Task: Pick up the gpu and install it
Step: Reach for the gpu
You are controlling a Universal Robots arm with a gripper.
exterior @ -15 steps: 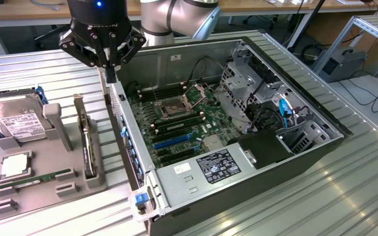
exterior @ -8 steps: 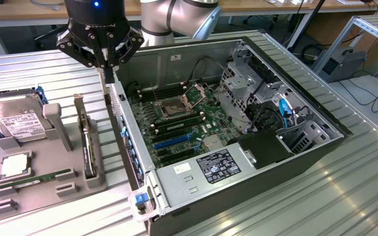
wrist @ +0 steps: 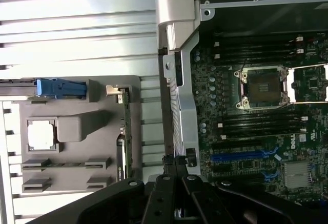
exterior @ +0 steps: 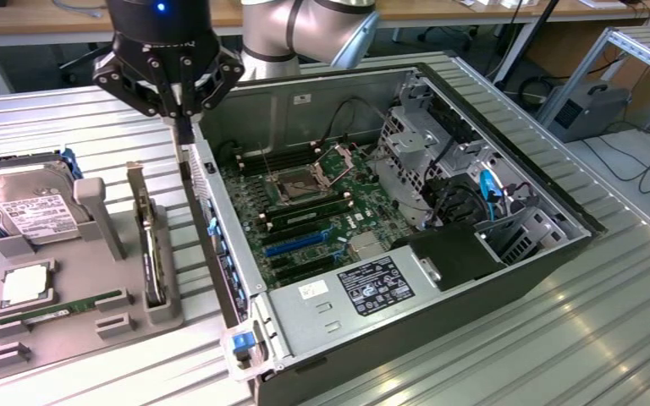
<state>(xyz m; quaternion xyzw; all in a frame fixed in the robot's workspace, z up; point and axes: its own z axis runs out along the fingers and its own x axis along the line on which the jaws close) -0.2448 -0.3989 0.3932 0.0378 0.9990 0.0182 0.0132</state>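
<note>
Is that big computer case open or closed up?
Open. The computer case has no cover on top, and the motherboard inside is plainly visible.

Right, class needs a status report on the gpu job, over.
Gripper shut, holding nothing, above the case's rear wall. Gpu upright in grey tray slot, untouched. Nothing covers it.

The tool [exterior: 185,125] is matte black, its angular linkages dotted with silver screws, with a blue light [exterior: 160,8] on its housing. The arm [exterior: 308,30] has rounded silver-grey joints.

Bright even light (glare on table [wrist: 77,29])
</note>
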